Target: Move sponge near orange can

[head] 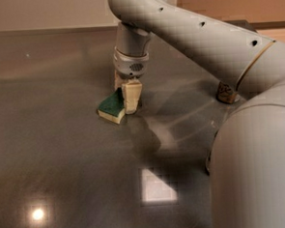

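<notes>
The sponge [112, 107], dark green on top with pale yellow foam below, lies on the dark table [52, 141] left of centre. My gripper [124, 92] comes straight down onto its right end. One cream finger [131, 98] is at the near side and the other stands behind the sponge, but the fingers are not yet closed on it. The sponge still rests on the table. The orange can [227, 93] stands at the right, well apart from the sponge. Only its lower part shows under my arm.
My big white arm [201, 44] crosses from the upper middle to the lower right and hides that part of the table. A bright light reflection [158, 185] lies on the table in front. The table's far edge [45, 30] runs along the top.
</notes>
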You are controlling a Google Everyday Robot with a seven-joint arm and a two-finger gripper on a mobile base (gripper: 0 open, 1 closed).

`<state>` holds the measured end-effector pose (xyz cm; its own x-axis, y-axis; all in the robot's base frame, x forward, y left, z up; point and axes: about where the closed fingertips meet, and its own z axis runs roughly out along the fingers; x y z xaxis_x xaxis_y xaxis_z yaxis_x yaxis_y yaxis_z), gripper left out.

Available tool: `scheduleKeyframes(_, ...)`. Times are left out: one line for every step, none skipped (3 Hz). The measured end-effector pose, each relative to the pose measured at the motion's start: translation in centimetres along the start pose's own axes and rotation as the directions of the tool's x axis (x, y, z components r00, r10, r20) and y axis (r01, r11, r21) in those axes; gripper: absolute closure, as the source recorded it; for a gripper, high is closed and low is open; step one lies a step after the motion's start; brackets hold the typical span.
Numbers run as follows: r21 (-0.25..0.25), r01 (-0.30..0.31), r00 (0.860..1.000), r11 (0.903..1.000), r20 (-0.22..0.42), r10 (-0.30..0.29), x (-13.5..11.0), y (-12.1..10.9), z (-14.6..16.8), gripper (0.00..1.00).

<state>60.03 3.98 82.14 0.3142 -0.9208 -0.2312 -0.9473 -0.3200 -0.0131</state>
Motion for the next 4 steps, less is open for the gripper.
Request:
scheduleKeyframes(0.008, -0.022, 1.000, 0.9997, -0.004, 0.022, 0.4, 0.0, -0.7, 0.65)
scheduleKeyframes(0.043, -0.036, 0.999, 0.9984, -0.024, 0.037, 2.0, -0.3, -3.5, 0.89)
scheduleKeyframes(0.085, -0.042, 0.998, 0.9955, -0.050, 0.046, 4.6, 0.2, -6.9, 1.00)
scheduleKeyframes(0.112, -0.050, 0.995, 0.9924, -0.076, 0.058, 7.9, 1.4, -9.2, 1.00)
